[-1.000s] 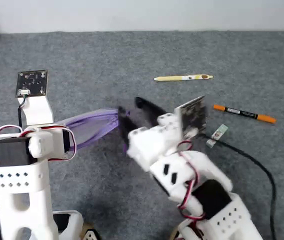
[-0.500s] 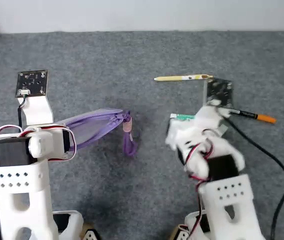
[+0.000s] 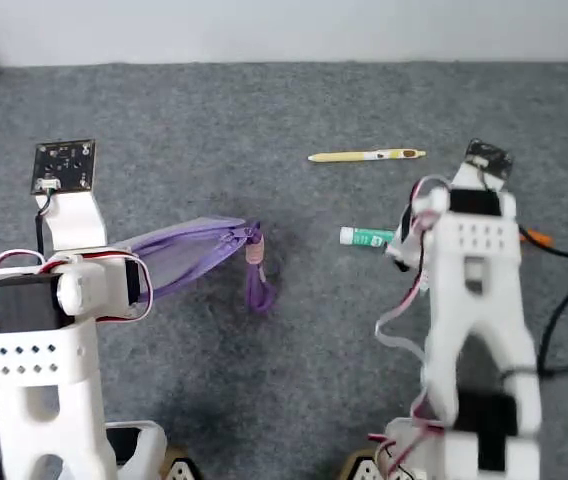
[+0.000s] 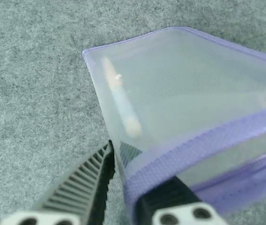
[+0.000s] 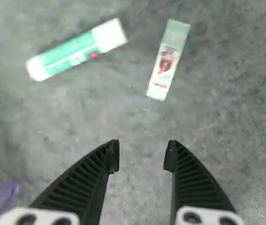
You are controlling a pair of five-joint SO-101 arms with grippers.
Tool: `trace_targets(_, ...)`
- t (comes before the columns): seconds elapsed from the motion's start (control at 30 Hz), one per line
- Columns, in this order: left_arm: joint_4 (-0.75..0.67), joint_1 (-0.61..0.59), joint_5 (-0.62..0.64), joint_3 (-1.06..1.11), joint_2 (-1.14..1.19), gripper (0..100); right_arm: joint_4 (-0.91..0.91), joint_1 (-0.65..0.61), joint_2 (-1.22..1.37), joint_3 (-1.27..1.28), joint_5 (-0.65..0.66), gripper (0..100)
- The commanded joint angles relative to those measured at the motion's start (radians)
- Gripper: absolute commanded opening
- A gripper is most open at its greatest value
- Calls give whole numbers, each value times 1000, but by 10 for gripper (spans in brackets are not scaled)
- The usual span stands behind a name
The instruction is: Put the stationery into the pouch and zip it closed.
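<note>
The right gripper point(image 5: 140, 152) is open and empty, poised above the grey worktop point(image 3: 294, 110). In its wrist view, two items lie beyond the fingertips: a green-and-white glue stick point(image 5: 76, 49) and a small green-and-white packet point(image 5: 168, 59), near each other but apart.

In the high view the glue stick point(image 3: 366, 237) sits right of centre, just left of the right arm's wrist. Its long axis runs across the frame, so the open jaws would probably need to straddle it crosswise. The right arm is much the nearer of the two.

A yellow pen point(image 3: 366, 155) lies farther up the frame, also crosswise. Only the orange end of an orange marker point(image 3: 536, 237) shows past the right arm at the right edge.

Left of centre, the left gripper point(image 4: 116, 154) is clamped on the edge of the translucent purple pouch point(image 3: 184, 255). The pouch's mouth and a purple strap point(image 3: 257, 280) point toward the middle of the frame. A pale pen point(image 4: 121, 103) is already inside the pouch.

Nothing lies between the glue stick and the pouch mouth.
</note>
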Motion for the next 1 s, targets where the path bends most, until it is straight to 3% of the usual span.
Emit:
trace_targets(0.0,-18,11,6,-24,14,12,24,50,163,-189,-15,159)
trace_targets(0.57,-20,12,5,-24,15,12,18,116,723,-623,-8,157)
trace_targets(0.87,-20,15,5,-24,15,12,25,125,748,-672,60,153)
trace_targets(0.97,-20,15,5,-24,15,12,25,134,719,-672,64,85)
